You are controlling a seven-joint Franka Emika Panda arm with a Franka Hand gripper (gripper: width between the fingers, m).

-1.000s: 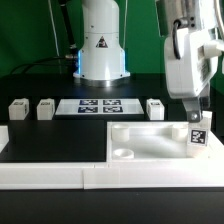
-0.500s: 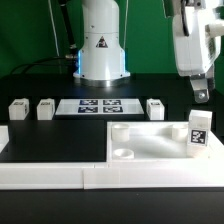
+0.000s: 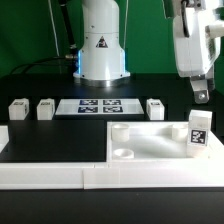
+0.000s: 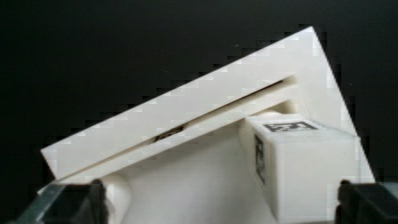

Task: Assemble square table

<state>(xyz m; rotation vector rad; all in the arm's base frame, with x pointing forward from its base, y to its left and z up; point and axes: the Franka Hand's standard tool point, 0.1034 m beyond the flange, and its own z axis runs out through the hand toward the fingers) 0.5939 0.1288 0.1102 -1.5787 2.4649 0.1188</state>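
My jaws are hanging wide and empty in the upper right of the exterior view, having lifted off the leg (image 3: 198, 132) they were around a second ago. That leg is now standing upright on the slab (image 3: 150, 143), lower right of frame. Three more legs (image 3: 45, 108) are lying on the worktop (image 3: 50, 140), mid-left and centre. I am judging one leg placed, three waiting.

A white plastic square slab (image 3: 150, 142) lies on the tabletop (image 3: 50, 145), toward the exterior view's right. A short white tagged leg (image 3: 200, 132) stands upright on its right end. Behind, the marker board (image 3: 98, 105) lies between two loose legs (image 3: 17, 110) and another leg (image 3: 155, 107).
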